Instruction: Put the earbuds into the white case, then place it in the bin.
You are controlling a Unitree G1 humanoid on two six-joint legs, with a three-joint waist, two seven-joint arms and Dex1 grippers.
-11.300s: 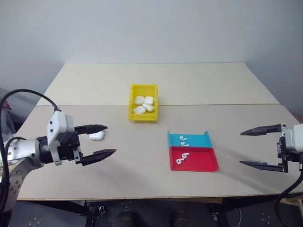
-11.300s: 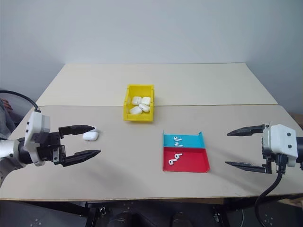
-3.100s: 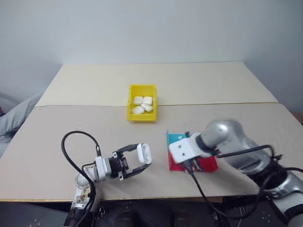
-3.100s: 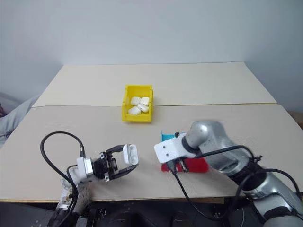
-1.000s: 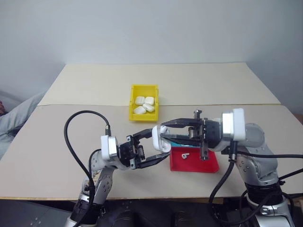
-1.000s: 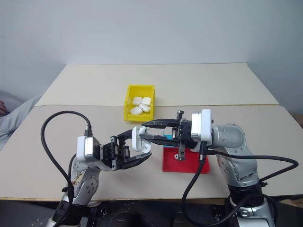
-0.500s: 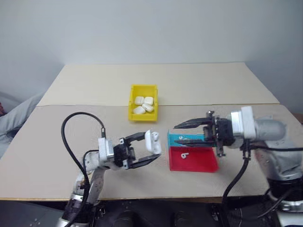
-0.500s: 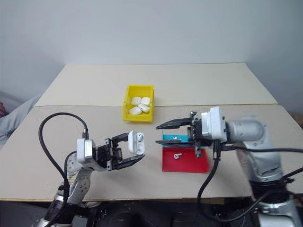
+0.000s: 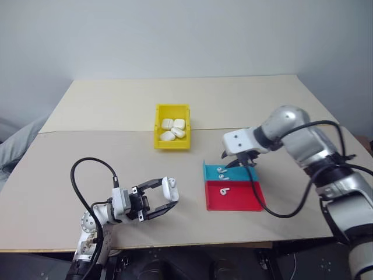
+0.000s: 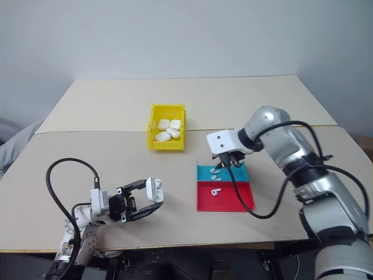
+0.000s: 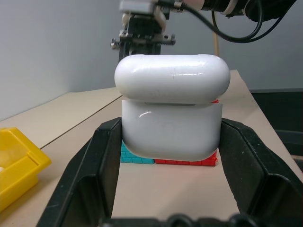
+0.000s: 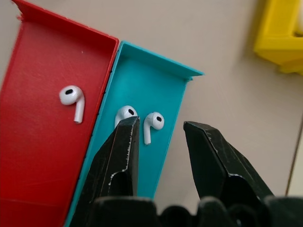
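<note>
My left gripper point(image 9: 158, 195) is shut on the white case point(image 9: 168, 188), holding it upright just above the table near the front left. In the left wrist view the case point(image 11: 170, 125) sits between both fingers with its lid ajar. My right gripper point(image 9: 236, 164) points down over the blue tray point(image 9: 238, 173), open. Its fingertips point(image 12: 130, 124) hover close above two earbuds point(image 12: 152, 120) lying in that tray. A third earbud point(image 12: 72, 97) lies in the red tray point(image 9: 242, 198). The yellow bin point(image 9: 172, 125) stands farther back.
Several white cases point(image 9: 172, 129) lie inside the yellow bin. The blue and red trays sit side by side, right of centre. A black cable point(image 9: 87, 175) loops from my left arm. Bare tabletop lies between the held case and the trays.
My right gripper has swung away from the case, tipped downward and come over the blue tray. My left gripper has sunk lower and leftward, still holding the case.
</note>
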